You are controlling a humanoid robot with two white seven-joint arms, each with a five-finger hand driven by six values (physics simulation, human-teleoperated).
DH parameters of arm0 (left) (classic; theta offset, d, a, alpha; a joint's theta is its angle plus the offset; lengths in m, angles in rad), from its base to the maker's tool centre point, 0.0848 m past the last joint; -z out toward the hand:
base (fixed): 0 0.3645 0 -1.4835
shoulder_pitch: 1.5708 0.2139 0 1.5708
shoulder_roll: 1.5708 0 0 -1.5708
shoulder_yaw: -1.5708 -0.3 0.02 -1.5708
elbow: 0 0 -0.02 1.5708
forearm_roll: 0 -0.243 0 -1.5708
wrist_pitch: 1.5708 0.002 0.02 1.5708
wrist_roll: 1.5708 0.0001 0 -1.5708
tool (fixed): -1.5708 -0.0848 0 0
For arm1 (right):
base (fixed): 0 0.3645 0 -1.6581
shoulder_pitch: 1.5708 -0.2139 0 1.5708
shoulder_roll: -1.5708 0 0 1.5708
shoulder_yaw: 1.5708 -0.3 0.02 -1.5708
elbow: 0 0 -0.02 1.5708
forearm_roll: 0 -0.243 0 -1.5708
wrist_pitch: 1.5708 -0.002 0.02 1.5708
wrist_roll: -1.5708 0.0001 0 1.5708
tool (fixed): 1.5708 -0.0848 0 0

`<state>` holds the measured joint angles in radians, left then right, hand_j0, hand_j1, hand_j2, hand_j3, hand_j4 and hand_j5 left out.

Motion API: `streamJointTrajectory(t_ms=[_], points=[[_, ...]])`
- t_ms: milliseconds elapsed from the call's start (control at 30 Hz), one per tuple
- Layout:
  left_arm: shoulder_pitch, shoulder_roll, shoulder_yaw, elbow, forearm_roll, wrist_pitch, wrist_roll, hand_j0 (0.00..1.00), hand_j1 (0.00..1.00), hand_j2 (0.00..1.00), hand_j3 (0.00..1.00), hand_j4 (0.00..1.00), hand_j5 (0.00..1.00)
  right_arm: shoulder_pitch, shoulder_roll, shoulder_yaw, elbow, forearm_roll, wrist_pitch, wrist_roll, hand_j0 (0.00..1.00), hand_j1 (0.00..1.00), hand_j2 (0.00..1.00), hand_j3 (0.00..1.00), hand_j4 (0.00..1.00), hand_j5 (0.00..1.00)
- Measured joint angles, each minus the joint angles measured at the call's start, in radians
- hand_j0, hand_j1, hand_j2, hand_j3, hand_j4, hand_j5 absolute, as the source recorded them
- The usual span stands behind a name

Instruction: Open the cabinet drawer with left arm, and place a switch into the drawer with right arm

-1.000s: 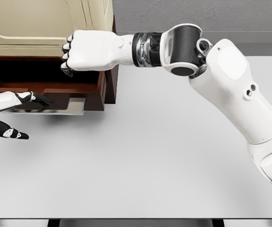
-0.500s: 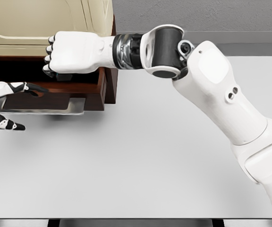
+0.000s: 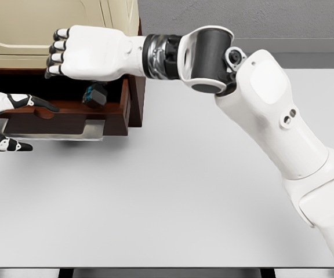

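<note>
White table [image 3: 173,191] bare from drawer front to near edge. Cabinet [image 3: 57,26] at far left; its drawer [image 3: 68,119] pulled out, dark switch [image 3: 95,95] inside by the right wall. Right hand [image 3: 86,52] above it, fingers loosened, empty; left hand [image 3: 2,124] spread at drawer front.

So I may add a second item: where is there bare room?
The white table is bare in front of the drawer and right of the cabinet. The drawer is crowded: switch, right hand above, left hand at its front.
</note>
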<state>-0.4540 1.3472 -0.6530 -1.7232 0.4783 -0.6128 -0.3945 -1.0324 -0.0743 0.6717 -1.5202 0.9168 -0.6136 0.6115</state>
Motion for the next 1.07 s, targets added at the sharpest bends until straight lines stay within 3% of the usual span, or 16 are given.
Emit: streamJointTrajectory(t_ms=[267, 367, 467, 600, 700, 800, 933, 1067], points=[[0.008, 0.042, 0.006, -0.014, -0.006, 0.000, -0.002, 0.75, 0.75, 0.75, 0.75, 0.75, 0.75, 0.040, -0.007, -0.033, -0.068, -0.001, 0.000, 0.000, 0.90, 0.90, 0.90, 0.90, 0.90, 0.90], [0.009, 0.049, 0.012, -0.024, -0.010, 0.000, -0.008, 0.73, 0.73, 0.73, 0.73, 0.73, 0.73, 0.058, -0.046, -0.053, -0.108, -0.013, 0.000, 0.000, 0.91, 0.91, 0.91, 0.91, 0.91, 0.91], [0.006, 0.051, 0.020, -0.034, -0.011, 0.000, -0.012, 0.73, 0.73, 0.73, 0.73, 0.73, 0.73, 0.058, -0.143, -0.068, -0.137, -0.093, 0.000, 0.000, 0.91, 0.91, 0.91, 0.91, 0.91, 0.91], [-0.005, 0.045, 0.034, -0.038, -0.011, 0.000, -0.012, 0.73, 0.73, 0.73, 0.73, 0.73, 0.73, 0.092, -0.353, -0.092, -0.149, -0.224, 0.000, -0.011, 1.00, 1.00, 1.00, 1.00, 1.00, 1.00], [-0.003, 0.042, 0.050, -0.039, -0.010, 0.000, -0.012, 0.73, 0.73, 0.73, 0.73, 0.73, 0.73, 0.143, -0.513, -0.099, -0.152, -0.312, -0.001, -0.043, 1.00, 1.00, 1.00, 1.00, 1.00, 1.00], [-0.002, 0.041, 0.056, -0.039, -0.010, 0.000, -0.012, 0.73, 0.73, 0.73, 0.73, 0.73, 0.73, 0.147, -0.627, -0.102, -0.153, -0.371, 0.000, -0.097, 1.00, 1.00, 1.00, 1.00, 1.00, 1.00], [0.000, 0.041, 0.059, -0.040, -0.011, 0.000, -0.012, 0.73, 0.73, 0.73, 0.73, 0.73, 0.73, 0.173, -0.729, -0.102, -0.155, -0.405, 0.000, -0.149, 1.00, 1.00, 1.00, 1.00, 1.00, 1.00], [0.000, 0.041, 0.060, -0.040, -0.012, 0.000, -0.012, 0.72, 0.72, 0.72, 0.72, 0.72, 0.72, 0.173, -0.767, -0.102, -0.155, -0.414, 0.000, -0.163, 1.00, 1.00, 1.00, 1.00, 1.00, 1.00]])
